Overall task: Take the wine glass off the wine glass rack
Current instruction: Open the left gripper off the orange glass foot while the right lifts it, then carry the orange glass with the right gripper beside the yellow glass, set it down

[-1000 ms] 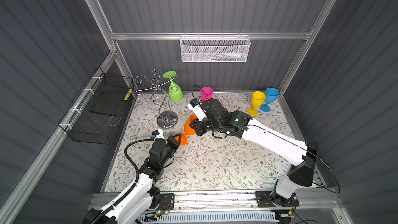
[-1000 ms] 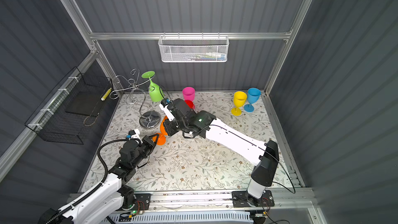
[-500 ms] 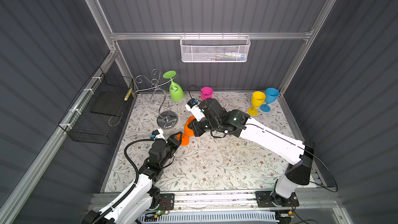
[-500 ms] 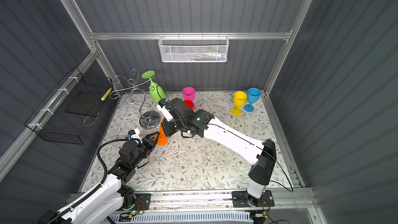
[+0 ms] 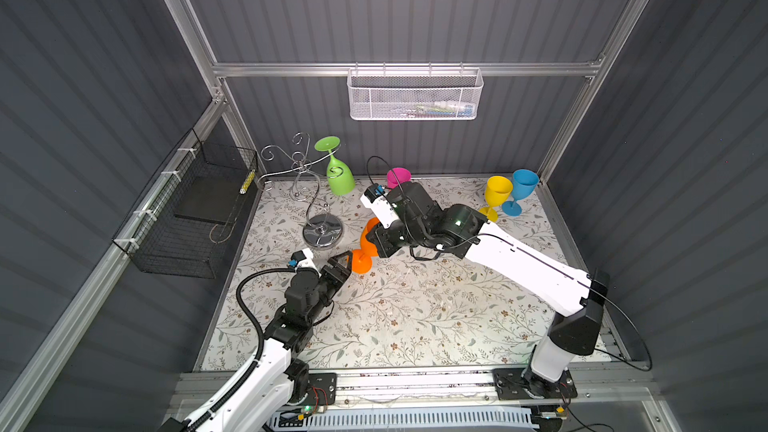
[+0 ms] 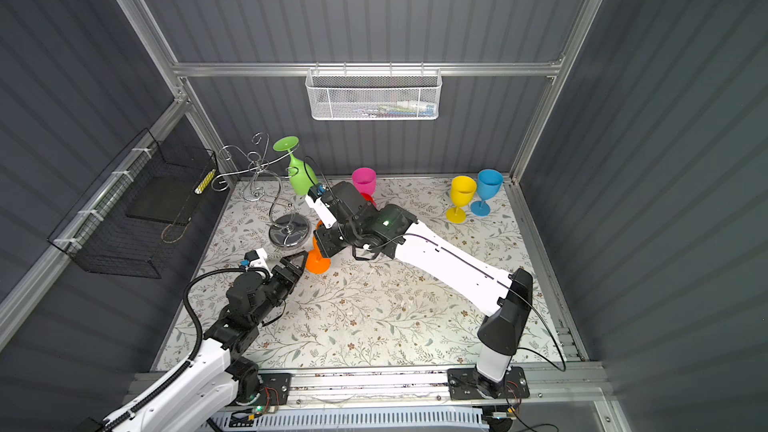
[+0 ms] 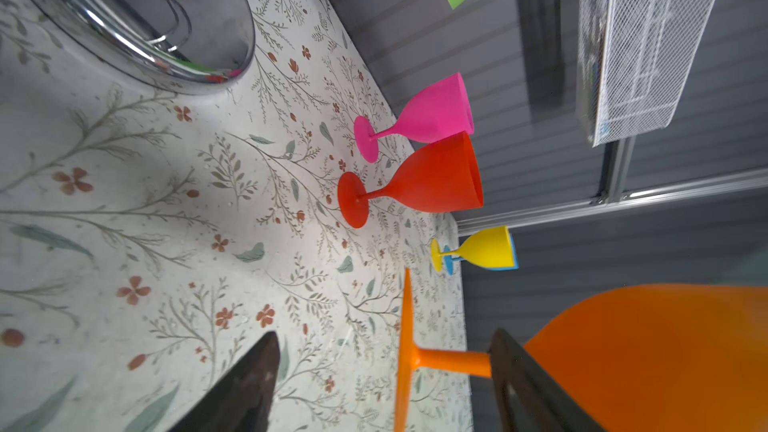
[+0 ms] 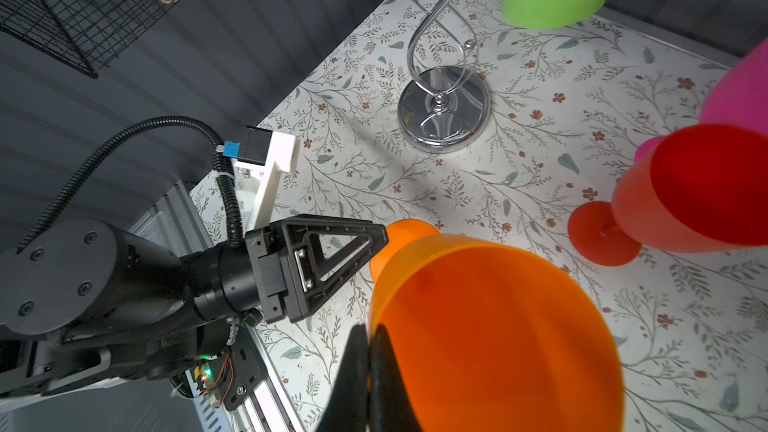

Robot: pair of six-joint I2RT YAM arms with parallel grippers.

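Chrome marks the left of centre in both top views: the wine glass rack point(image 5: 323, 232) stands on the floral mat point(image 5: 415, 309). The green wine glass point(image 5: 340, 176) hangs upside down from the rack's right-hand arm, foot caught in the curl and bowl pointing down.

Lower and nearer the middle, the left gripper point(image 5: 345, 261) has its jaws spread wide. The left wrist view shows the stem of the orange wine glass point(image 5: 365, 243) lying between them, close to one finger, with nothing pinched. This glass is off the rack and well above the mat, just right of the chrome base. Its foot is clear of the mat.

Further right, the right gripper point(image 8: 368, 338) is clamped on the orange rim.

The pink glass point(image 5: 398, 177), yellow glass point(image 5: 496, 191) and blue glass point(image 5: 524, 180) stand toward the upper right.

These glasses look like light, stiff, smooth plastic. A rim pinch probably lets the glass swing, so the stem or the bowl wall seems the steadier hold. For the green one, I would grip the bowl and slide the foot outward along the arm. The wire rack looks light enough to drag or tip.
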